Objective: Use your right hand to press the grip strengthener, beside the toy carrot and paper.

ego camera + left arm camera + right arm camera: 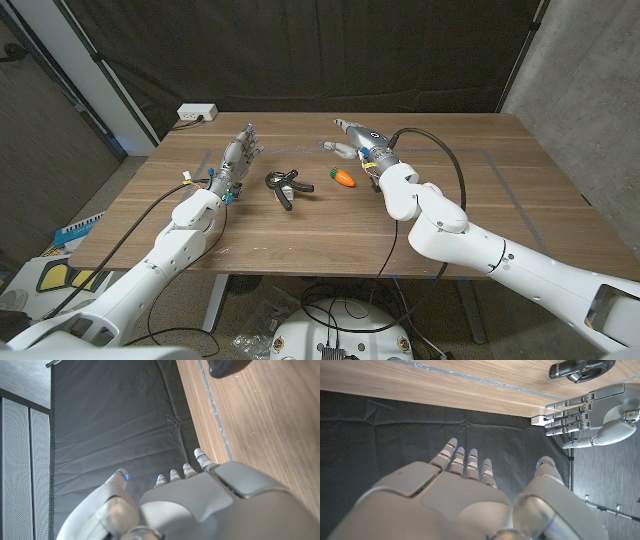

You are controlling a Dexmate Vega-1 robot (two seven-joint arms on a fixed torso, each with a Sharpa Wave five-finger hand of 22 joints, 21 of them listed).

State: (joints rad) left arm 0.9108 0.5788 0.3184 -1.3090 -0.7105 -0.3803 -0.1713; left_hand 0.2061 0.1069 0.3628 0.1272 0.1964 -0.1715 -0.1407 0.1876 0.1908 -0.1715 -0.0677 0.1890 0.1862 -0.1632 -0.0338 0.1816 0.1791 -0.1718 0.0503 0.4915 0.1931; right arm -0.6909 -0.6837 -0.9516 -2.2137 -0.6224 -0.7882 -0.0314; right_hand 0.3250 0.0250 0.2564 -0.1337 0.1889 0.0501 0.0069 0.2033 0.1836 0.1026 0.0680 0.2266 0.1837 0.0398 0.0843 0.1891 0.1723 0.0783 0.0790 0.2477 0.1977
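Note:
The black grip strengthener (283, 187) lies on the wooden table (440, 185) near the middle, with its handles spread. An orange toy carrot (343, 177) with a green top lies just to its right. My right hand (357, 140) hovers behind and right of the carrot, holding nothing, fingers stretched away toward the far edge. My left hand (238, 160) stands left of the strengthener, fingers apart and empty. In the right wrist view my right hand (470, 495) is seen from behind, with the strengthener (580, 369) and the left hand (592, 410) beyond it. The left wrist view has my left hand (200, 505) and the strengthener's end (225, 366).
A white power strip (196, 113) sits at the table's far left corner. A faint tape outline (495, 160) runs around the work area. A black curtain (330, 50) hangs behind the table. Cables trail along both arms.

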